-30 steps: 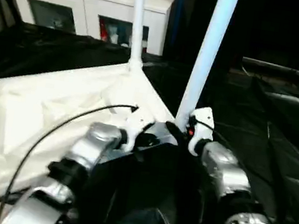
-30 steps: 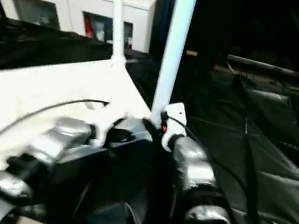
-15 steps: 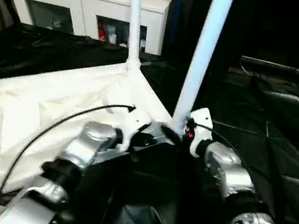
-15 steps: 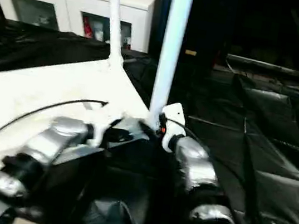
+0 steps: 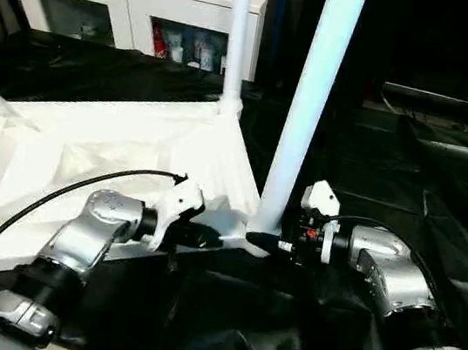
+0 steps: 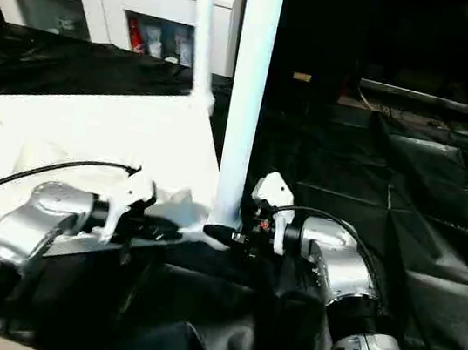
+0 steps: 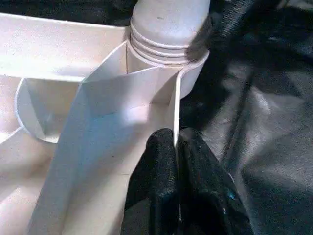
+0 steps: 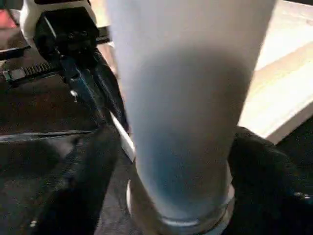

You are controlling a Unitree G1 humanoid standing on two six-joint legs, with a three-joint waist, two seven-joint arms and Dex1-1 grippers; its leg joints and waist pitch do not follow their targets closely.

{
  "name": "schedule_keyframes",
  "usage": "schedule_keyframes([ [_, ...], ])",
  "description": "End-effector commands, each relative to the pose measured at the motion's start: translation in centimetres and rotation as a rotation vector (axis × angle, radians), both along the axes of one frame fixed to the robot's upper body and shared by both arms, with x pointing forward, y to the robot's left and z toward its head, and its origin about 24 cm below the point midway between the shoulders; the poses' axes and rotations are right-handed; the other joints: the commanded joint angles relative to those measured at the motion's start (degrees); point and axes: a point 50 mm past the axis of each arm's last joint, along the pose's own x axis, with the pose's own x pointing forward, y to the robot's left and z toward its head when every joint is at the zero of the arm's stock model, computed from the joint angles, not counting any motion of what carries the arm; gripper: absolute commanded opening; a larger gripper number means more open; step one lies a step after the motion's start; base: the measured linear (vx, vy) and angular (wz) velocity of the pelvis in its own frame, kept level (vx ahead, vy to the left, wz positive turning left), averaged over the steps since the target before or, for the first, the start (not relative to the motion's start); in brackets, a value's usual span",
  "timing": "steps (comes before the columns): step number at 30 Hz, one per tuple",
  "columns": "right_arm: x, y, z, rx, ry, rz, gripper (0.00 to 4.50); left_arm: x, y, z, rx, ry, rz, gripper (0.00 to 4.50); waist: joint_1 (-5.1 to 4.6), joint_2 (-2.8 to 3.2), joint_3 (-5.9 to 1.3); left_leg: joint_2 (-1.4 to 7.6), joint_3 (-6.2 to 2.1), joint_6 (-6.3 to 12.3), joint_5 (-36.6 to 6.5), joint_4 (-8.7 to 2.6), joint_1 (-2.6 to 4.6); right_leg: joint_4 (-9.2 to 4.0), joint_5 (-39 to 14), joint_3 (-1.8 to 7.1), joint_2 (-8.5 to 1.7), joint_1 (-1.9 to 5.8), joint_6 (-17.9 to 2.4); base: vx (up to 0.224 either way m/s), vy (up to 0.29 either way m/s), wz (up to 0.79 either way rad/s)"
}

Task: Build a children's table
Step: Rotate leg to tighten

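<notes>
Crinkled black sheeting (image 5: 445, 180) covers the whole work surface — on it lies the white children's table (image 5: 103, 164), upside down, its legs standing straight up.

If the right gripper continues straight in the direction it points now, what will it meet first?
Probably the table leg: it stands between the right gripper's open fingers, at its base. Behind it, the left gripper pinches the tabletop rim.

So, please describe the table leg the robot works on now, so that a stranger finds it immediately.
The white table top lies underside up on black sheeting. At its corner nearest the robot stands the thick near leg, between both grippers; the other legs stand at farther corners.
</notes>
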Motion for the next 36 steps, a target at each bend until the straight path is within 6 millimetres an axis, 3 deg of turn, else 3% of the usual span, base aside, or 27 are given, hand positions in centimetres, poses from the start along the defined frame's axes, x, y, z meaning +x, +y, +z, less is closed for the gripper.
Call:
schedule_keyframes([
  [1, -0.4, 0.3, 0.0, 0.009, 0.011, 0.035, 3.32, -0.9, -0.2, -0.9, -0.052, 0.063, -0.016, 0.0, 0.28, -1.02, -3.02, 3.12, -0.77, 5.82, -8.34, -3.09, 0.44, -3.6, -4.54, 2.41, -3.51, 2.87, -15.23, 0.0, 0.0, 0.0],
  [8, -0.8, 0.5, -0.6, -0.016, 0.028, 0.056, 2.58, -1.1, -0.2, -0.9, -0.051, 0.071, -0.018, 0.0, 0.3, -1.17, -3.12, 2.97, -0.71, 6.11, -6.66, -2.9, 0.36, -3.38, -3.17, 2.42, -3.43, 2.93, -14.83, 0.0, 0.0, 0.0],
  [13, -0.8, 0.7, -1.7, -0.029, 0.046, -0.032, 2.42, -0.6, -0.6, -1.2, -0.03, 0.051, 0.038, 0.0, 0.27, -1.26, -3.06, 2.91, -0.68, 5.86, -7.24, -2.94, 0.44, -3.54, -4.14, 2.44, -3.39, 2.85, -14.56, 0.0, 0.0, 0.0],
  [15, -0.6, 0.9, -2.3, -0.032, 0.058, -0.096, 2.39, -0.2, -0.9, -1.4, -0.018, 0.04, 0.076, 0.0, 0.16, -1.23, -2.74, 2.89, -0.72, 5.15, -9.07, -3.21, 0.48, -4.03, -7.59, 2.5, -3.47, 2.76, -13.88, 0.0, 0.0, 0.0],
  [18, -0.5, 1.8, -4.2, -0.062, 0.116, -0.265, 2.38, 1.1, -2.1, -1.6, -0.005, 0.009, 0.196, 0.0, -0.22, -1.07, -2.19, 2.9, -0.89, 2.25, -13.95, -3.91, 1.05, -5.2, -17.6, 2.67, -3.66, 2.37, -11.67, 0.0, 0.0, 0.0],
  [20, -0.4, 2.5, -4.9, -0.071, 0.142, -0.357, 2.37, 1.8, -3.0, -1.7, 0.007, -0.009, 0.254, 0.0, -0.73, -1.08, -1.79, 2.81, -1.37, -0.47, -19.42, -4.42, 1.64, -6.0, -25.99, 2.66, -3.95, 2.32, -9.16, 0.0, 0.0, 0.0],
  [23, 0.2, 4.0, -5.3, -0.044, 0.199, -0.558, 2.22, 2.7, -4.6, -1.6, 0.014, -0.02, 0.346, 0.0, -1.33, -1.09, -1.62, 2.64, -1.83, -1.49, -23.16, -4.65, 2.17, -6.91, -32.88, 2.69, -4.1, 1.78, -6.15, 0.0, 0.0, 0.0],
  [25, 0.4, 4.5, -5.4, -0.043, 0.207, -0.61, 2.18, 2.9, -5.3, -1.5, 0.007, -0.02, 0.365, 0.0, -1.35, -1.12, -1.71, 2.58, -2.13, -1.75, -24.09, -4.76, 2.06, -7.24, -34.55, 2.42, -4.19, 1.83, -4.93, 0.0, 0.0, 0.0],
  [26, 0.5, 4.7, -5.3, -0.057, 0.192, -0.606, 2.18, 3.0, -5.6, -1.4, 0.004, -0.021, 0.367, 0.0, -1.35, -0.45, -1.7, 2.58, -2.23, -1.93, -25.0, -4.86, 2.28, -7.41, -34.43, 2.37, -4.17, 1.59, -4.62, 0.0, 0.0, 0.0],
  [27, 0.9, 5.3, -4.9, -0.071, 0.148, -0.602, 2.18, 3.0, -6.5, -1.3, -0.003, -0.024, 0.352, 0.0, -1.53, -0.76, -1.73, 2.52, -2.18, -1.89, -25.45, -4.9, 2.22, -7.6, -34.23, 2.27, -4.0, 1.62, -4.39, 0.0, 0.0, 0.0],
  [32, 1.4, 6.2, -3.3, 0.011, 0.098, -0.506, 2.18, 2.8, -6.9, -1.3, 0.009, -0.03, 0.279, 0.0, -1.48, -0.67, -2.08, 2.79, -2.29, -1.01, -24.94, -5.4, 1.83, -7.37, -27.58, 2.25, -4.02, 2.14, -5.8, 0.0, 0.0, 0.0],
  [34, 1.4, 6.1, -2.9, 0.028, 0.09, -0.465, 2.8, 2.6, -6.5, -1.4, 0.022, -0.025, 0.263, 0.0, -1.42, -0.69, -2.18, 2.84, -2.13, -0.77, -23.76, -5.45, 1.74, -7.13, -24.61, 2.39, -3.95, 2.22, -6.64, 0.0, 0.0, 0.0],
  [36, 1.4, 5.3, -2.3, 0.054, 0.089, -0.416, 2.8, 2.2, -5.7, -1.6, 0.03, -0.007, 0.228, 0.0, -1.09, -1.03, -2.3, 2.87, -1.74, 0.44, -21.63, -5.22, 1.68, -6.68, -20.58, 2.66, -4.07, 2.38, -8.36, 0.0, 0.0, 0.0],
])
